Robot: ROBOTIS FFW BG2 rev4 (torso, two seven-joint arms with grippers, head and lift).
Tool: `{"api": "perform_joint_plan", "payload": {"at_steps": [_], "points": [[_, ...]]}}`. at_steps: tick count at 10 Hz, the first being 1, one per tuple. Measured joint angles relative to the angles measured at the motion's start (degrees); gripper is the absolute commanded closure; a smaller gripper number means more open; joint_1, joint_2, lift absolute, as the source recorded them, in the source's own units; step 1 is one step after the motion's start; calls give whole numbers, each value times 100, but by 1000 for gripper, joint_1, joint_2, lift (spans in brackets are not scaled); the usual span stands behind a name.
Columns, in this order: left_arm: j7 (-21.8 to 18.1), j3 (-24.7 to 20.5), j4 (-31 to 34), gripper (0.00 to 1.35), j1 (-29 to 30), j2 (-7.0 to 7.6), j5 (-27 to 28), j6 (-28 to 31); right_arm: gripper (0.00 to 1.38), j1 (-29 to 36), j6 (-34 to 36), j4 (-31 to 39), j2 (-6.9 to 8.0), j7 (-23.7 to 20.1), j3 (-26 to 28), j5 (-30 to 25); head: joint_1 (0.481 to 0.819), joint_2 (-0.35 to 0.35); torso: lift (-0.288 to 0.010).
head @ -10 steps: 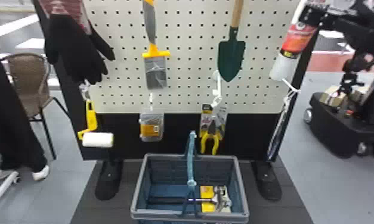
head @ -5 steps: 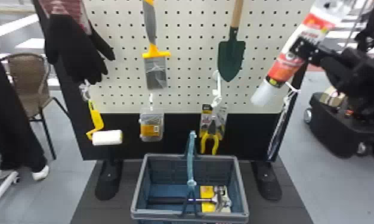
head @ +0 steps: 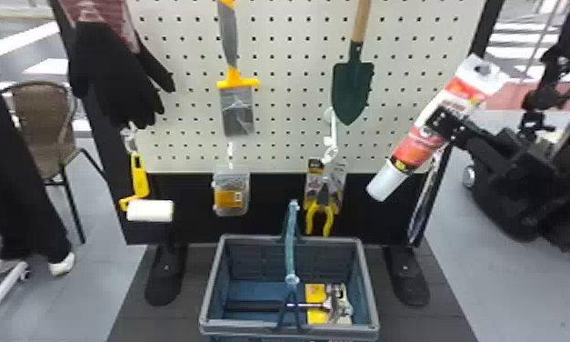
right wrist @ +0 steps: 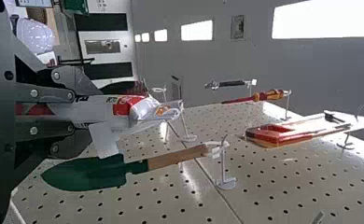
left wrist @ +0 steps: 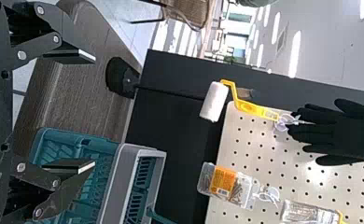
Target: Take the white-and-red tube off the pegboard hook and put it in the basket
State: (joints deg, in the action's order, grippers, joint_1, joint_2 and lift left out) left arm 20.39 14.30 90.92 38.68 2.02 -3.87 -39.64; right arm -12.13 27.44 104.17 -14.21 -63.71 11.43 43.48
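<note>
white-and-red tube (head: 417, 148) is clamped, tilted, by right gripper (head: 440, 123), well apart from basket (head: 370, 282). left gripper (left wrist: 94, 112) is spread, empty. handle (head: 290, 245) could be struck if tube is lowered slanted; tube could be twisted loose.

the left gripper (left wrist: 95, 111) had flat, grey-edged black fingers (left wrist: 73, 55); behind its jaws, round silver screws (left wrist: 22, 55) studded black links (left wrist: 39, 47).
</note>
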Motion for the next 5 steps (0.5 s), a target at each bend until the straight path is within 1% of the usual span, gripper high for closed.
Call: {"api": "perform_joint_plan", "payload": {"at_steps": [3, 4, 5], "points": [[0, 3, -3, 478, -25, 8, 36, 1, 1088, 318, -119, -426, 272, -1, -12, 113, 549, 0, -100], [0, 8, -2, 478, -28, 12, 31, 1, 1088, 430, -212, -585, 346, 10, -22, 144, 549, 0, -100], [0, 17, -2, 478, -33, 19, 24, 0, 1088, 503, -283, -684, 389, 23, -32, 171, 549, 0, -100]]}}
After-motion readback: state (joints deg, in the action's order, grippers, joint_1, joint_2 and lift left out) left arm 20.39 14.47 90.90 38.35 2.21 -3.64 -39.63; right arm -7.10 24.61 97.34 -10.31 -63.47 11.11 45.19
